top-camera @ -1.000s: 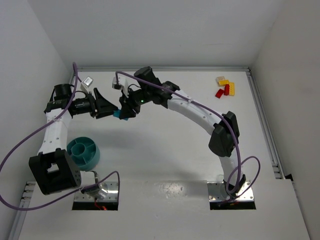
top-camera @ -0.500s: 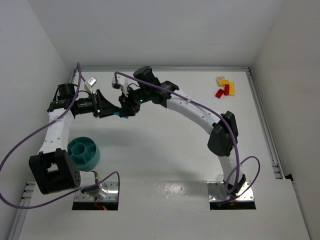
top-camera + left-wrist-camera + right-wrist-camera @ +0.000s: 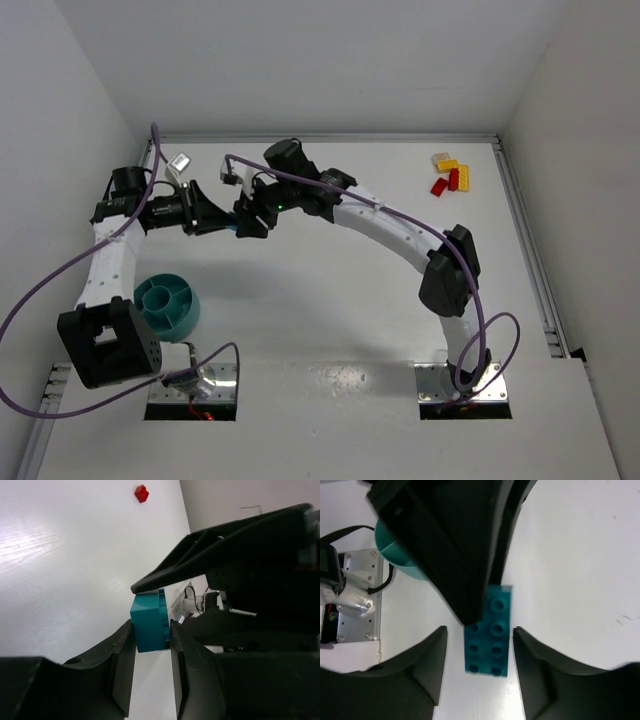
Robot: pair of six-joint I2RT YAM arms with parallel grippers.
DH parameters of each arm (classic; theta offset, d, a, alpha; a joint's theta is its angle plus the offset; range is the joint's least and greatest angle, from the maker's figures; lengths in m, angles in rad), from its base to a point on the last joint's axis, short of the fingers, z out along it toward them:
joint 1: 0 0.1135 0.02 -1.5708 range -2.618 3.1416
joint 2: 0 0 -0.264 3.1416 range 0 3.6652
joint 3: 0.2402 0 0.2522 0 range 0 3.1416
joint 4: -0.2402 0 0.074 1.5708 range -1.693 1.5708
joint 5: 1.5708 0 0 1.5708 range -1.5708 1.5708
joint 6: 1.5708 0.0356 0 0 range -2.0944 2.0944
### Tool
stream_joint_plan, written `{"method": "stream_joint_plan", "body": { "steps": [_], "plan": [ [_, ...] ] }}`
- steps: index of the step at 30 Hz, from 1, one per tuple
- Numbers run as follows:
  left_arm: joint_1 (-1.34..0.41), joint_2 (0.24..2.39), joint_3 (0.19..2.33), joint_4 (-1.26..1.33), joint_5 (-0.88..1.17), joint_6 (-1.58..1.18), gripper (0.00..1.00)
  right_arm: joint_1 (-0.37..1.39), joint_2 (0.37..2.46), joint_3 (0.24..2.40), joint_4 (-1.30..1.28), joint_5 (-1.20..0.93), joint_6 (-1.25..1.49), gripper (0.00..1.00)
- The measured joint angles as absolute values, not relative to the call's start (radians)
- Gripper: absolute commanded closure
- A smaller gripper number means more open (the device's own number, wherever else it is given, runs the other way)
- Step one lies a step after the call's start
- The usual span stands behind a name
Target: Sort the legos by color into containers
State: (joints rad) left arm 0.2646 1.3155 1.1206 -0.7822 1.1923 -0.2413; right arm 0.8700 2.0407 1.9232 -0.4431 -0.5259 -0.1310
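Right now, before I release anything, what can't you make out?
Blue brick: top view, nearly hidden between left gripper and right gripper.
Brick's far end: right wrist view, covered by the left gripper's finger.
Bowl contents: top view, too small; left arm overlaps its edge.
Far legos: top view, too small to count.

A robotics lab: white table (image 3: 330,300) boxed by bare walls (image 3: 300,60) (bolted base plates (image 3: 432,380)).

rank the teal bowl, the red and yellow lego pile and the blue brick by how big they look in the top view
1. teal bowl
2. red and yellow lego pile
3. blue brick, mostly hidden by the fingers there, so unsure
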Motion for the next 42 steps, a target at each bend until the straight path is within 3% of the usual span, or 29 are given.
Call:
{"method": "stream_joint_plan", "body": {
  "steps": [2,6,12,15,19,29,36,42],
  "plan": [
    [0.286,1.320,1.165,-0.837,1.190,-0.160,0.81,0.877,2.035,1.923,-0.447,-0.527,-0.110,0.31],
    [0.320,1.332,1.347,-0.992,1.111,0.035,0.81,0.875,2.000,1.876,-0.448,-0.531,-0.062,0.20],
    [0.343,1.346,1.565,-1.195,0.884,0.349,0.89,0.830,1.932,1.791,-0.575,-0.532,-0.069,0.20],
    [0.347,1.303,1.557,-1.242,0.704,0.493,0.94,0.770,1.932,1.759,-0.633,-0.531,-0.080,0.20],
    [0.347,1.177,1.489,-1.269,0.503,0.673,0.94,0.669,1.932,1.721,-0.716,-0.523,-0.106,0.20],
    [0.348,0.967,1.272,-1.302,0.164,0.991,0.98,0.573,1.966,1.730,-0.871,-0.472,-0.207,0.20],
    [0.348,0.907,1.122,-1.316,0.077,1.065,0.99,0.564,2.024,1.738,-0.924,-0.437,-0.248,0.22],
    [0.348,0.976,1.190,-1.341,0.122,0.995,1.00,0.564,2.025,1.738,-0.930,-0.421,-0.266,0.22]
  ]
}}
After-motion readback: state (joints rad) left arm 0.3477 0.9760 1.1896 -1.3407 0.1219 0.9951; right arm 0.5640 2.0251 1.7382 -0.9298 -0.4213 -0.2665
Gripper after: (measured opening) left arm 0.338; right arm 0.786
